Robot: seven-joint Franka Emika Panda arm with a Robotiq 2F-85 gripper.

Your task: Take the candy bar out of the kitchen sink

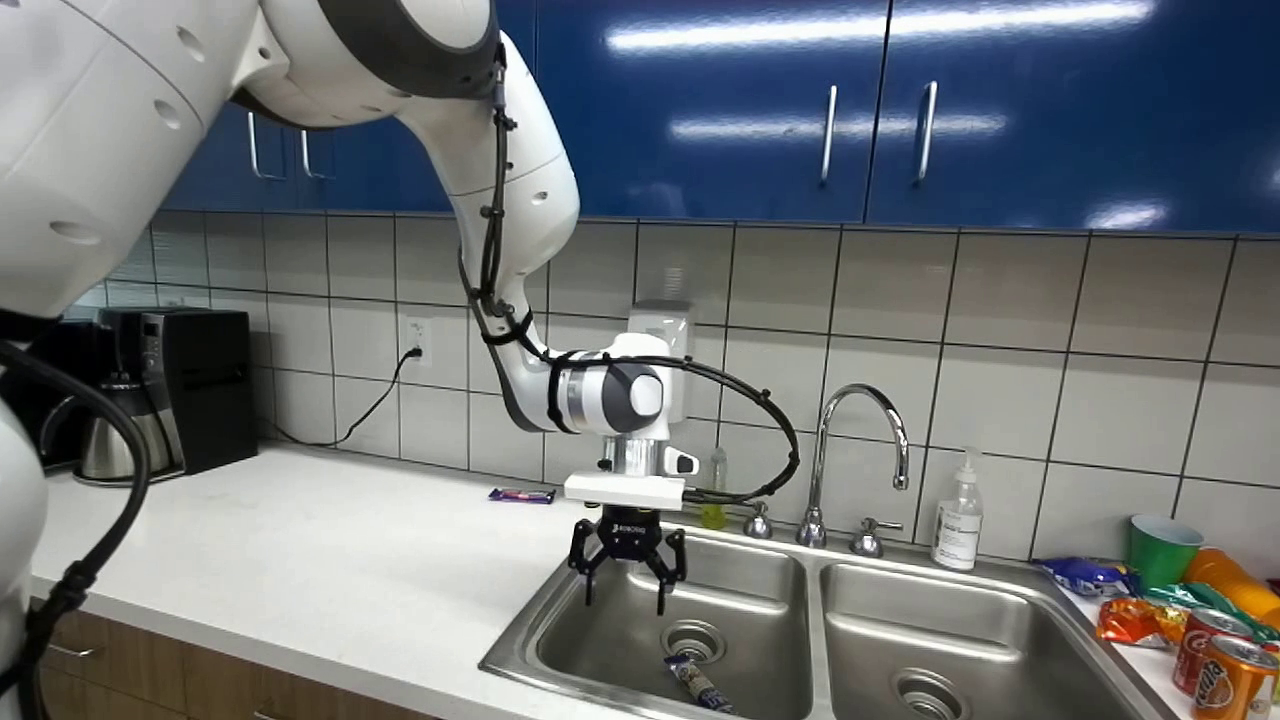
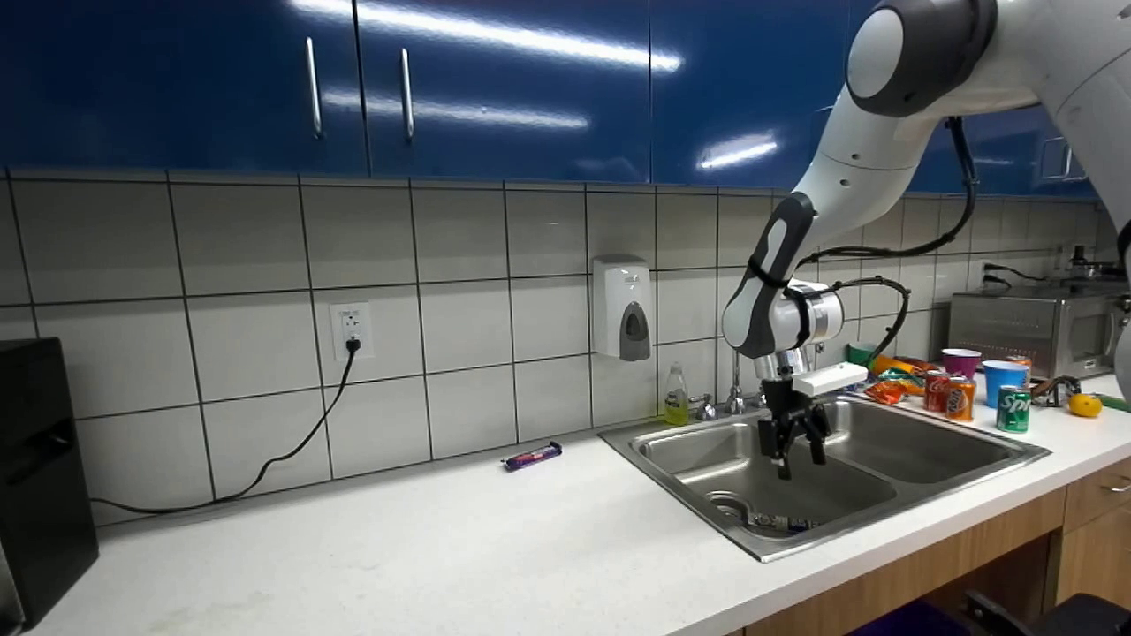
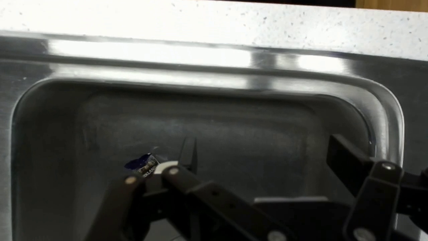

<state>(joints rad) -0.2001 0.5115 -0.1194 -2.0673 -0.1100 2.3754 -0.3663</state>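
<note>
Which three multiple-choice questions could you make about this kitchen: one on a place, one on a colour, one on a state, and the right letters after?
1. Where in the kitchen sink does the candy bar lie?
A. In the basin below the tool
B. In the other basin
C. Between the two basins

2. What colour are the wall cabinets?
A. White
B. Green
C. Blue

3. How does the tool stand?
A. Shut, holding nothing
B. Open, holding nothing
C. Shut on the candy bar

1 A: an exterior view shows the candy bar near that basin's drain.
2 C: both exterior views show them so.
3 B: the wrist view shows its fingers wide apart with nothing gripped.
</note>
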